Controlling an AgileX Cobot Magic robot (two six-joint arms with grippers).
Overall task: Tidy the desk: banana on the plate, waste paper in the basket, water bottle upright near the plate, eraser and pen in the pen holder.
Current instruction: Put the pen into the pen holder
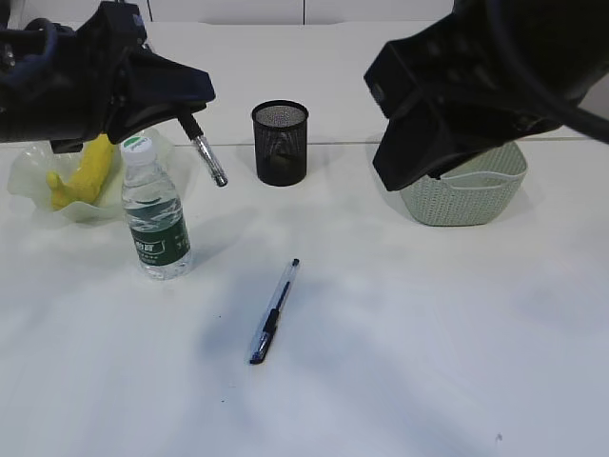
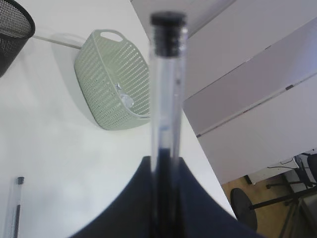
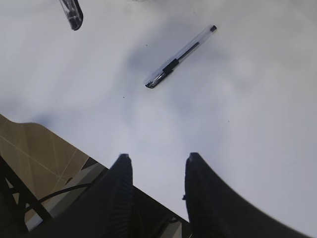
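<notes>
Holding one pen [image 1: 206, 159] at the upper left of the exterior frame, the left gripper [image 2: 166, 168] has its fingers [image 2: 132, 198] closed narrow on the barrel, which slants down toward the black mesh pen holder [image 1: 280, 142] at the upper middle. A second pen [image 1: 274, 310] lies flat on the white counter [image 1: 428, 333] near the centre of the frame, well apart from everything else. The right gripper [image 3: 154, 161] hangs with its fingers [image 3: 121, 178] standing apart and nothing between them; in the right wrist view the lying pen is in the upper middle, far from them.

A pen like this is light, stiff and thin, and its clear plastic barrel looks smooth — I judge it can slip or rotate in a loose pinch. For the lying one, the dark grip section near the tip seems the best place to take hold, across the barrel, not along it.

The water bottle [image 1: 155, 211] stands upright just beside the plate [image 1: 29, 181], where the banana [image 1: 84, 173] already lies. The basket [image 1: 463, 193] at the upper right holds some crumpled paper. The eraser I cannot find — it may be inside the holder.
</notes>
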